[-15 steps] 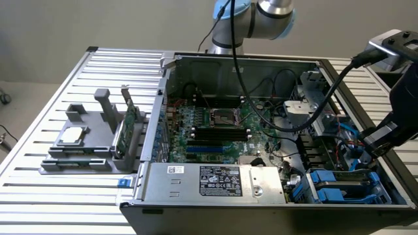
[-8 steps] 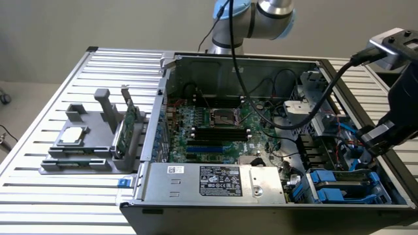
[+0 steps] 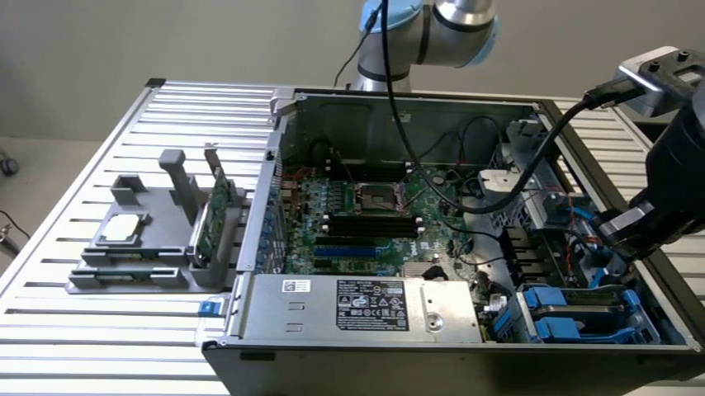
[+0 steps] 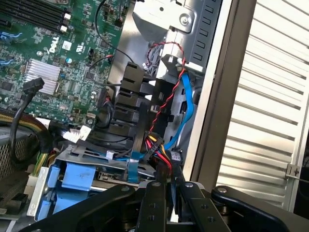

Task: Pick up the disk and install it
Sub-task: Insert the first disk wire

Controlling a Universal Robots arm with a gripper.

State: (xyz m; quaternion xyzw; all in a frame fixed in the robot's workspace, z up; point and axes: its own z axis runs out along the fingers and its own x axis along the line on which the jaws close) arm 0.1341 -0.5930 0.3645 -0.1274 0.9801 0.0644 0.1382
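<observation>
Across the slatted metal desk (image 3: 66,330) lies an open computer case (image 3: 408,124), its green motherboard (image 3: 364,214) facing up and a labelled power supply (image 3: 364,307) along the near edge. Over the case's far wall rises the robot arm (image 3: 441,33). At the exterior view's right, the claw (image 3: 615,266) hangs inside the case above the drive bay. The disk (image 3: 579,322), framed in blue, sits in that bay at the near corner. From the wrist view the claw (image 4: 171,203) is clenched on something, just beside the disk (image 4: 77,175) and a blue cable (image 4: 186,104). Outside the case, a grey holder (image 3: 144,272) carries an upright green card (image 3: 216,210) and a square chip (image 3: 121,227).
</observation>
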